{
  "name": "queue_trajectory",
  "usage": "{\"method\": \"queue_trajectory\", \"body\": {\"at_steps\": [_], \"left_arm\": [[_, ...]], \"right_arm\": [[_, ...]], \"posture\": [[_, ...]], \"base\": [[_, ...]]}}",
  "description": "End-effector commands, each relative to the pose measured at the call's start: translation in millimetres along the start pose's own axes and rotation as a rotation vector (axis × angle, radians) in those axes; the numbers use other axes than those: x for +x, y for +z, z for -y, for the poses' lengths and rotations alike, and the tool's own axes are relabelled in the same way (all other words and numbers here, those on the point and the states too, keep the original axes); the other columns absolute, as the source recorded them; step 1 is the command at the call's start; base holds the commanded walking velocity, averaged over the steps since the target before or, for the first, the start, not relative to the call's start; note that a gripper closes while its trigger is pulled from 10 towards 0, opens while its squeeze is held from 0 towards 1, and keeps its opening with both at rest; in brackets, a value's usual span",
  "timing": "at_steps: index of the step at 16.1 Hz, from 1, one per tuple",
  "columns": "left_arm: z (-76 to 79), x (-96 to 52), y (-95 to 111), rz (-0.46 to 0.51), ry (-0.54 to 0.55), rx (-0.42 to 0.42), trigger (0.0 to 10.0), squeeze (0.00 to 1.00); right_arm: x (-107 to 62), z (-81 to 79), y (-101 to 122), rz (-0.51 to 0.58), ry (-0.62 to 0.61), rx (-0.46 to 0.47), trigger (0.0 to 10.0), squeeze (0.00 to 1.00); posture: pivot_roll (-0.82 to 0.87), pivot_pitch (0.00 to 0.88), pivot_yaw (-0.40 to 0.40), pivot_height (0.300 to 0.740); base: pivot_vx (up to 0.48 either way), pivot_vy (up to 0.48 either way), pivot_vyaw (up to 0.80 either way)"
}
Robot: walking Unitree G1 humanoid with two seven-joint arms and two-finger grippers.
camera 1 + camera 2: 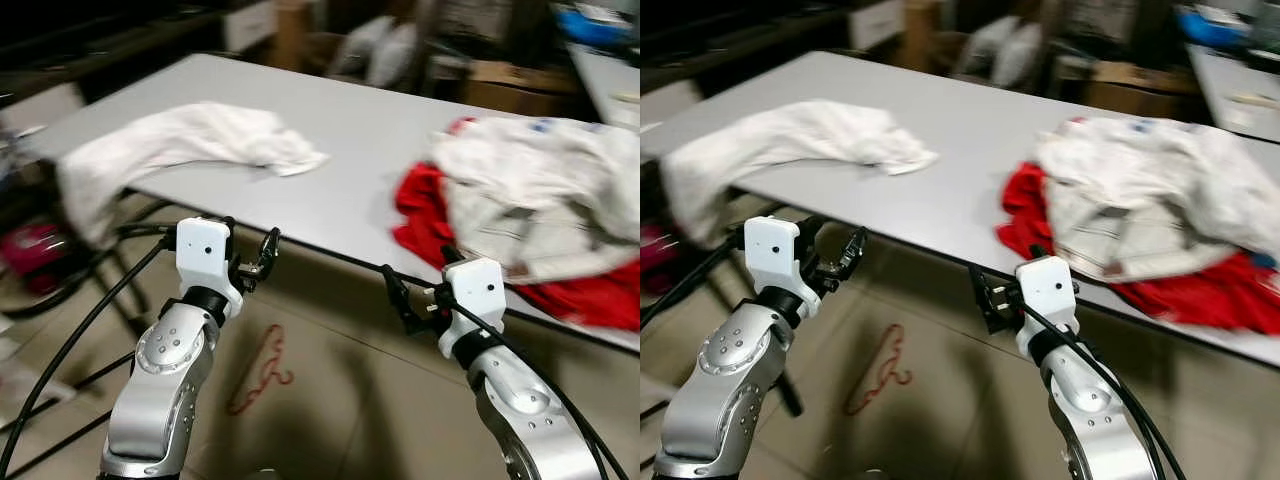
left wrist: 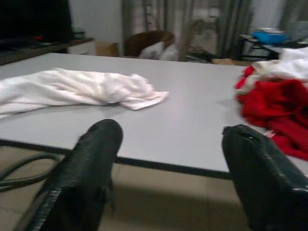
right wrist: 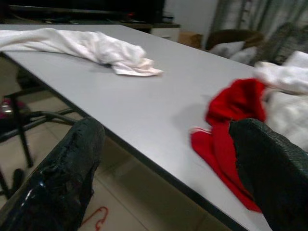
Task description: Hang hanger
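A red hanger (image 1: 262, 372) lies flat on the tiled floor under the near edge of the grey table (image 1: 350, 170), between my two arms. My left gripper (image 1: 262, 255) is raised just before the table's edge, open and holding nothing. To the right my right gripper (image 1: 398, 295) hovers at the same edge, likewise open and with nothing in it. Both sit well above the hanger. In the right wrist view the hanger (image 3: 96, 219) shows low on the floor beside one finger (image 3: 62, 178).
A white cloth (image 1: 190, 140) is draped over the table's left end and hangs off its corner. A red garment (image 1: 430, 225) under a white one (image 1: 545, 185) lies at the right, near the edge. Black cables and a table leg (image 1: 125, 290) stand at my left.
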State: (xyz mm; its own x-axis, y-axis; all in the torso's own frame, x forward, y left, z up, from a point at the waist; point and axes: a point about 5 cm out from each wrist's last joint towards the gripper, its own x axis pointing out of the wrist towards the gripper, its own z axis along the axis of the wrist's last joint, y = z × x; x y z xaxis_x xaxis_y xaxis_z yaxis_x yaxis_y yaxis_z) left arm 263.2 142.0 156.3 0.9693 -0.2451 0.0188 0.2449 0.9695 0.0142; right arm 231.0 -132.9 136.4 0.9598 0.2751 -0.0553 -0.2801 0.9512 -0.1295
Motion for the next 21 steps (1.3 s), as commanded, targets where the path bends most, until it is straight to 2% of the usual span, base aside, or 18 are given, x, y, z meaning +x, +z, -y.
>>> {"method": "queue_trajectory", "body": {"at_steps": [1, 2, 3, 4, 5, 7, 8, 9, 10, 11, 12, 14, 17, 18, 19, 21], "left_arm": [[3.0, -0.4, -1.0, -0.004, -0.006, 0.005, 10.0, 1.00], [1.3, -1.3, -3.2, -0.013, 0.029, 0.017, 10.0, 1.00], [3.4, -2.6, -0.7, 0.043, 0.048, 0.003, 10.0, 1.00], [4.2, -4.7, 0.0, 0.055, 0.049, 0.012, 10.0, 1.00], [2.6, -8.4, -1.9, 0.025, 0.052, 0.039, 10.0, 1.00], [0.8, -12.6, -3.2, 0.014, 0.050, 0.032, 10.0, 1.00], [-0.8, -16.3, -5.1, -0.004, 0.044, 0.035, 10.0, 1.00], [-1.0, -17.1, -5.9, -0.012, 0.040, 0.046, 10.0, 1.00], [-2.1, -15.8, -11.5, -0.037, 0.010, 0.080, 10.0, 1.00], [-2.8, -13.9, -14.9, -0.046, 0.005, 0.074, 10.0, 1.00], [-2.9, -13.3, -14.7, -0.058, 0.017, 0.004, 10.0, 1.00], [-5.2, -12.8, -16.6, -0.081, 0.040, -0.027, 10.0, 1.00], [0.9, -2.2, -9.7, -0.044, 0.050, 0.004, 10.0, 1.00], [1.9, 0.7, -8.1, -0.032, 0.045, 0.031, 10.0, 0.91], [-1.6, 2.4, -9.1, -0.034, 0.058, 0.032, 10.0, 0.72], [-4.5, 2.2, -6.9, -0.015, 0.076, 0.002, 10.0, 0.73]], "right_arm": [[-3.7, 11.5, 2.1, 0.016, -0.079, -0.030, 10.0, 0.00], [-5.5, 21.8, 1.0, 0.015, -0.159, -0.067, 10.0, 0.00], [-7.1, 25.3, -0.4, 0.001, -0.152, -0.080, 10.0, 0.00], [-8.6, 27.1, -0.5, 0.003, -0.144, -0.078, 10.0, 0.00], [-11.3, 28.8, 0.4, 0.011, -0.136, -0.051, 10.0, 0.00], [-14.4, 31.9, -0.1, 0.004, -0.163, -0.040, 10.0, 0.00], [-19.7, 39.8, -1.4, -0.008, -0.243, -0.014, 10.0, 0.00], [-21.6, 42.1, -2.2, -0.013, -0.264, 0.002, 10.0, 0.00], [-29.3, 42.6, -1.5, -0.024, -0.306, 0.014, 10.0, 0.00], [-33.6, 41.4, -3.0, -0.031, -0.324, 0.044, 10.0, 0.00], [-37.4, 38.7, -6.0, -0.041, -0.331, 0.080, 10.0, 0.00], [-34.5, 32.9, -8.4, -0.047, -0.322, 0.093, 10.0, 0.00], [-24.5, 28.4, -4.6, -0.053, -0.279, 0.088, 10.0, 0.00], [-21.7, 29.6, -3.1, -0.047, -0.266, 0.112, 10.0, 0.00], [-17.5, 28.8, -7.5, -0.063, -0.256, 0.105, 10.0, 0.00], [-12.5, 27.8, -8.3, -0.066, -0.245, 0.102, 10.0, 0.00]], "posture": [[-0.01, 0.016, 0.018, 0.740], [-0.01, 0.019, 0.017, 0.740], [-0.01, 0.027, 0.011, 0.740], [-0.01, 0.044, 0.005, 0.740], [-0.01, 0.056, 0.003, 0.740], [-0.01, 0.072, 0.002, 0.740], [-0.02, 0.096, 0.010, 0.740], [-0.02, 0.096, 0.010, 0.740], [-0.06, 0.124, 0.040, 0.740], [-0.07, 0.121, 0.044, 0.740], [-0.07, 0.103, 0.055, 0.740], [-0.07, 0.100, 0.060, 0.740], [-0.06, 0.084, 0.060, 0.740], [-0.04, 0.088, 0.054, 0.740], [-0.03, 0.087, 0.044, 0.740], [-0.04, 0.052, 0.052, 0.740]], "base": [[0.000, 0.000, 0.80], [0.000, 0.000, 0.80], [0.000, 0.000, 0.80], [0.000, 0.000, 0.80], [0.000, 0.000, 0.80], [0.000, 0.000, 0.80], [0.000, 0.000, 0.80], [0.000, 0.000, 0.80], [0.000, 0.000, 0.80], [0.000, 0.000, 0.80], [0.000, 0.000, 0.80], [0.000, 0.000, 0.80], [0.000, 0.000, 0.80], [0.000, 0.000, 0.80], [0.000, 0.000, 0.80], [0.000, 0.000, 0.80]]}}
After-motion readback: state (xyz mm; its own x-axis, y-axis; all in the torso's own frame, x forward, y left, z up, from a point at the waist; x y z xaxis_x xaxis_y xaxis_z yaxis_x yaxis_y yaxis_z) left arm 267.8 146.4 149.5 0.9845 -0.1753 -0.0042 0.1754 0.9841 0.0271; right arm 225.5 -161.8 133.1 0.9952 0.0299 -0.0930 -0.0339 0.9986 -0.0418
